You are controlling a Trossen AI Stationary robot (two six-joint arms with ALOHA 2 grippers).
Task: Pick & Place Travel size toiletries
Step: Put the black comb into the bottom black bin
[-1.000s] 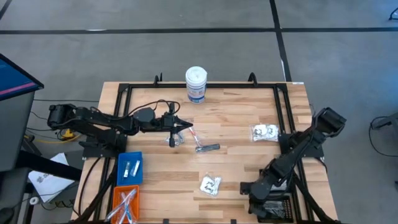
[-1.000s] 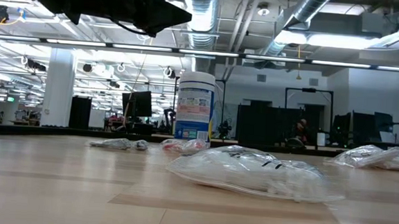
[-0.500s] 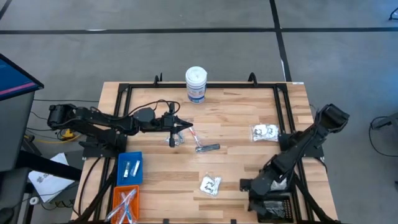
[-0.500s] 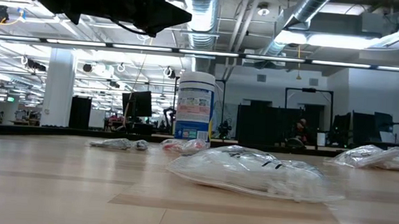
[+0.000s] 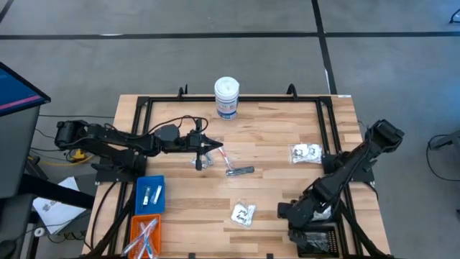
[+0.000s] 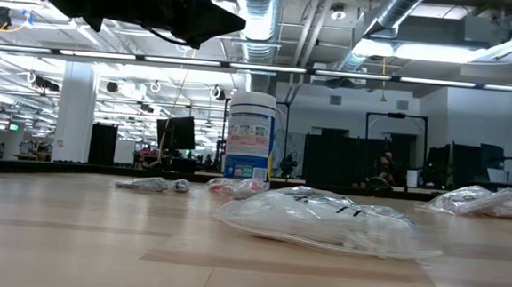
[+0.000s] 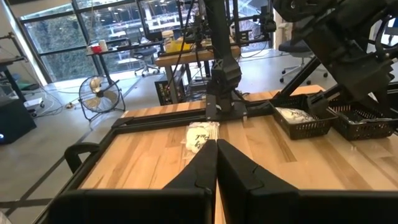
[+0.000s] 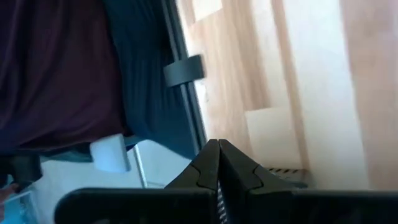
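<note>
Toiletries are scattered on the worktop (image 5: 280,129): a silver tube (image 5: 240,171) lies mid-worktop w/ a thin white-and-red stick (image 5: 228,159) angled just above it, a small crinkly item (image 5: 200,163) just to their left, one clear packet (image 5: 243,214) w/ white contents near the front centre, another clear packet (image 5: 305,152) toward the right edge. Left gripper (image 5: 213,147) hangs above the worktop just beside the stick and the small crinkly item, arm stretched out level, high up, from the left side, cable looped over it; in the left wrist view its jaws are pressed together tip to tip, nothing held. Right gripper (image 5: 286,211) sits at the front right corner, arm folded down diagonally from its upper right base, near the front packet but apart from it; right wrist view shows its jaws closed too, empty, over the worktop edge. Containers: blue bin (image 5: 150,194) at front left holds two small tubes; orange bin (image 5: 144,238) just below it holds several thin sticks; black bin (image 5: 320,239) at front right, partly under the right arm, contents can't tell. A tall white canister (image 5: 226,97) w/ blue label stands upright at the back centre, well apart from both grippers.
</note>
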